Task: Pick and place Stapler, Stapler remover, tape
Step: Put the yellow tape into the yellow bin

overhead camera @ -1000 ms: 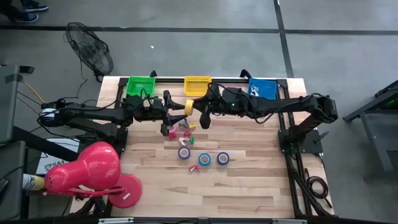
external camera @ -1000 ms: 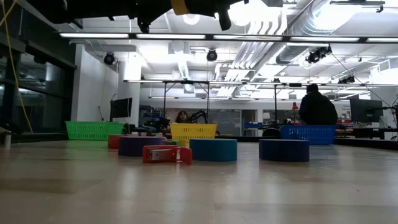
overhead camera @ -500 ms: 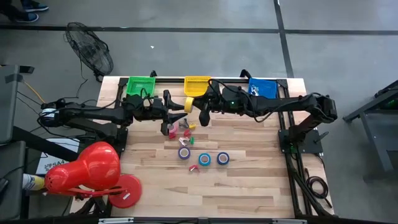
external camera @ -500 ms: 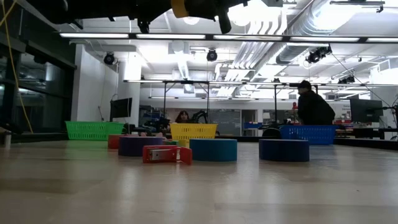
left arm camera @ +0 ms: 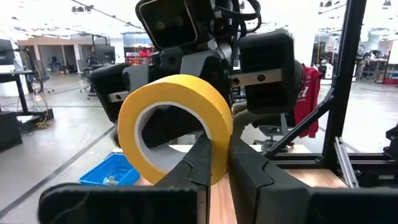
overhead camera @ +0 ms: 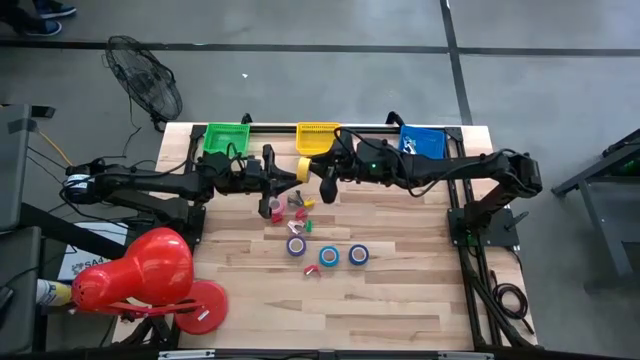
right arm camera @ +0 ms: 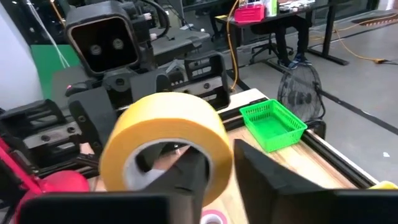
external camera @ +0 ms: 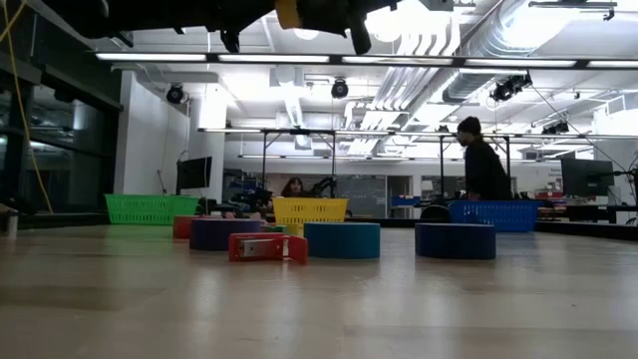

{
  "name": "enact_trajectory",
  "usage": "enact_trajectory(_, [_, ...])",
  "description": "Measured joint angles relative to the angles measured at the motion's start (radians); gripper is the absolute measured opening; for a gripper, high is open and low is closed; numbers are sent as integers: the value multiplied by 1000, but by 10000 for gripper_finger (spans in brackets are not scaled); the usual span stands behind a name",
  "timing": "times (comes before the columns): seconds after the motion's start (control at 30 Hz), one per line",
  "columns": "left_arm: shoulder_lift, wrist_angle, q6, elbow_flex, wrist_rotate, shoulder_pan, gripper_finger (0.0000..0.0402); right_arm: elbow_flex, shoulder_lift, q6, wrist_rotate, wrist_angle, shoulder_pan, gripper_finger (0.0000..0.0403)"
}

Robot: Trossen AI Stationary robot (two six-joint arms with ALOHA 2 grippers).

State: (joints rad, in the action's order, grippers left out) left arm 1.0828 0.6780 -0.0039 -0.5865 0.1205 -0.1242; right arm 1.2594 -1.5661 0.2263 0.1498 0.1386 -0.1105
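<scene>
Hanging above the table's back edge, near the yellow basket (overhead camera: 318, 137), the yellow tape roll (overhead camera: 303, 170) sits between both arms. The left gripper (left arm camera: 214, 163) is clenched on its band (the right gripper (right arm camera: 214, 173) straddles it, fingers slightly parted).

1. You see a grey concrete floor (overhead camera: 300, 25) around the wooden table (overhead camera: 400, 300).
2. A standing fan (overhead camera: 145, 80) sits far left.
3. Ceiling lights (external camera: 399, 62) and ducts (external camera: 469, 35) run overhead.
</scene>
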Motion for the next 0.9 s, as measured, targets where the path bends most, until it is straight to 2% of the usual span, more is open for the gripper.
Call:
enact_trajectory(0.13, [0,-11,0,0,-16,1,23,0,13,6,15,-45,-4,152])
enact_trajectory(0.23, [0,-53,0,0,-62,1,24,0,33,31,42,-114,-14,180])
enact_trajectory(0.47, [1,-215,-5,0,-250,-15,24,0,121,87,148,-320,-42,202])
enact_trajectory(0.53, [1,-248,-35,0,-266,-47,24,0,146,111,167,-372,-51,203])
enact_trajectory(0.63, [34,-257,-116,0,-244,-121,24,0,187,130,193,-448,-65,203])
enact_trajectory(0.77, [108,-255,-320,0,-137,-248,25,0,229,133,223,-503,-81,204])
enact_trajectory(0.9, [218,-208,-461,2,-9,-356,25,0,254,111,235,-531,-89,204])
